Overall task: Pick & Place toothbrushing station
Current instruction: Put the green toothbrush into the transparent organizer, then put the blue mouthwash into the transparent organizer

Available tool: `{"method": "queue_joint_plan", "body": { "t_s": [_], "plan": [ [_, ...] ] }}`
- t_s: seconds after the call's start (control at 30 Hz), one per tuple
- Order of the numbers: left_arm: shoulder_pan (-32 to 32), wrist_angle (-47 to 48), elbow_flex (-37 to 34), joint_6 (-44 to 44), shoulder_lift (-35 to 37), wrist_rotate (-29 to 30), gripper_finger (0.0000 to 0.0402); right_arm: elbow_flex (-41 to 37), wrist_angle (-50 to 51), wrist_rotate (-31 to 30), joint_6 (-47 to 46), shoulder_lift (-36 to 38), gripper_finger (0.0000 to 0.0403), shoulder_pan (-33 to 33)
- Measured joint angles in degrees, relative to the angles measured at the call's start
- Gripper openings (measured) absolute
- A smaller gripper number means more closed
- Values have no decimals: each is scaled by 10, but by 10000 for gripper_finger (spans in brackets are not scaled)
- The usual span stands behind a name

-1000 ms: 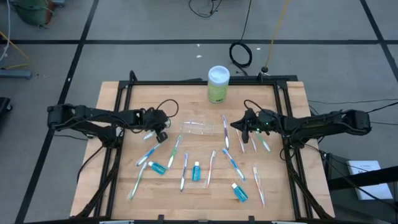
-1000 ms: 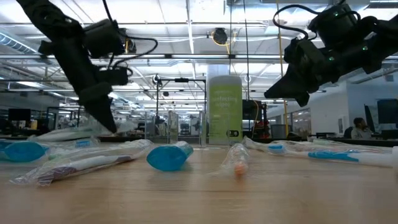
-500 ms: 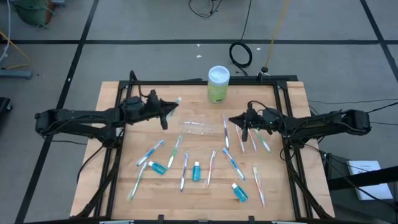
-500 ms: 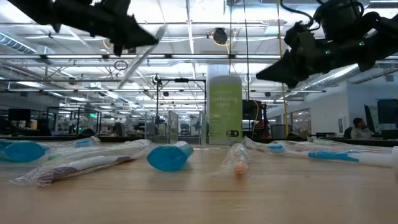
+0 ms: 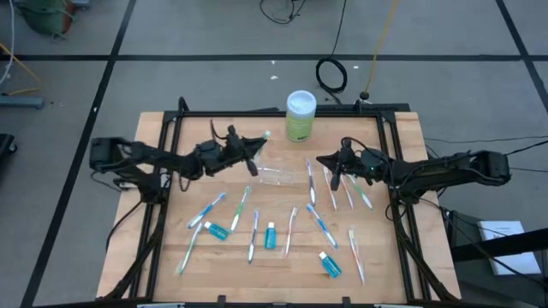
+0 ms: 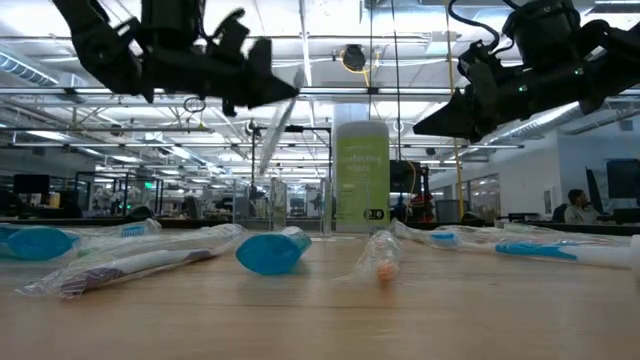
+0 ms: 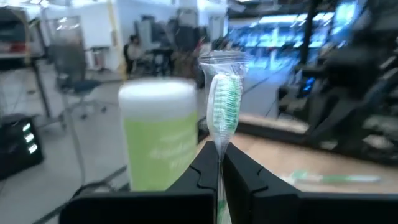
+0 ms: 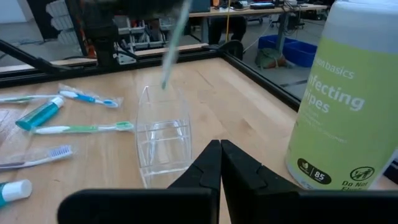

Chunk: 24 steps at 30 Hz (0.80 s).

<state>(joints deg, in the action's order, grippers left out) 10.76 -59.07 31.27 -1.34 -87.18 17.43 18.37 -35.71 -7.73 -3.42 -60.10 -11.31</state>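
Note:
My left gripper (image 5: pixel 250 159) is raised above the table and shut on a wrapped green-bristled toothbrush (image 7: pixel 225 99). The brush slants, head up and handle end (image 8: pixel 165 79) down, over the clear plastic toothbrushing station (image 5: pixel 276 175). The station rests on its base on the wood and shows best in the right wrist view (image 8: pixel 163 140). My right gripper (image 5: pixel 322 162) is shut and empty, in the air just right of the station. My left gripper pinches the wrapped toothbrush between its two fingers just below the bristle head (image 7: pixel 219 148). The head sticks out beyond the fingertips. The brush is lifted clear and tilted, and its handle (image 6: pixel 272 132) slants down below the fingers.
A green white-lidded canister (image 5: pixel 300 115) stands at the far edge behind the station. Several wrapped toothbrushes (image 5: pixel 253 233) and small blue tubes (image 5: pixel 271 236) lie across the table's near half. More brushes (image 5: pixel 347 192) lie under my right arm.
My left gripper has risen from the table left of centre with the wrapped toothbrush. It has swung first toward the far edge, then right toward the station. The brush is lifted clear and now slants over the station.

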Motion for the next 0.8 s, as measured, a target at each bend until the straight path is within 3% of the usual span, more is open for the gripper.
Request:
{"method": "queue_joint_plan", "body": {
  "t_s": [0.17, 0.37, 0.6, 0.8],
  "plan": [
    [-5, -2, 0, 56, -58, 26, 8, 0, 0, 0, 0, 0, 0, 0],
    [-19, 35, -1, 59, -68, 27, 15, 0, 0, 0, 0, 0, 0, 0],
    [-30, 99, 0, 78, -43, 25, 72, 0, 6, 0, 0, 0, 0, 0],
    [-45, 198, 0, 81, 13, 67, 100, 0, 6, 0, 0, 0, 0, 0]
  ]
}}
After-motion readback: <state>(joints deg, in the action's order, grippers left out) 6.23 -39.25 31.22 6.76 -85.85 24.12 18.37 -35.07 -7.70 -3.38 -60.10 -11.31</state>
